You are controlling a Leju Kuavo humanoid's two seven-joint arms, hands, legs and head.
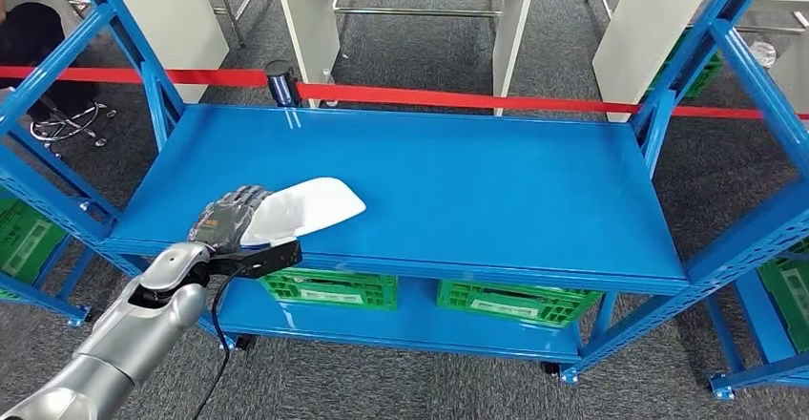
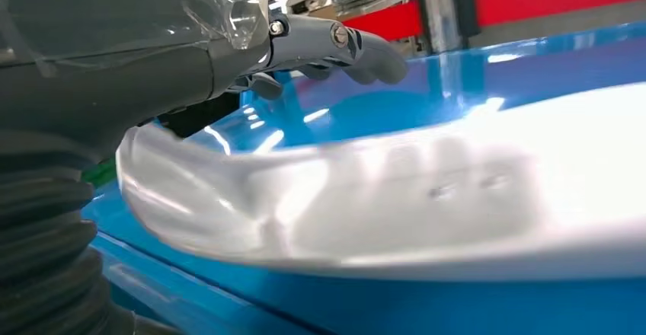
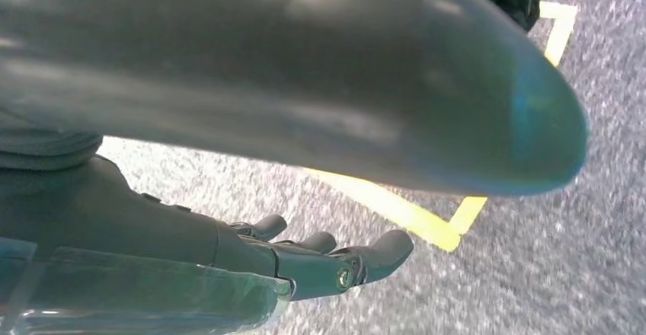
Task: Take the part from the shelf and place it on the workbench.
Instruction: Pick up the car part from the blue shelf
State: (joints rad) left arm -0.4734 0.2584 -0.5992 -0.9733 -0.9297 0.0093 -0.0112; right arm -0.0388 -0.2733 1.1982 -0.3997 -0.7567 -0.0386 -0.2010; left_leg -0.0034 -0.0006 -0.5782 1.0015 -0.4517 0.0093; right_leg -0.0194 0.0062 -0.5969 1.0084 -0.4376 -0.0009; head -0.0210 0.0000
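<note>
The left hand [image 1: 227, 220] was open beside the white part [image 1: 310, 205] at the shelf [image 1: 496, 181]'s seven o'clock edge, fingers [image 2: 366, 46] stretched out straight. Lift slowly, level. Right hand [image 3: 305, 263] hung loose, holding nothing.

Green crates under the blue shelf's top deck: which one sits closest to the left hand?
The left green crate, directly below the left hand beside the white part. The right green crate sits further along the lower deck.

White curved plastic part [image 1: 310, 206] lies on blue shelf [image 1: 477, 191], apparently near its front-left edge
</note>
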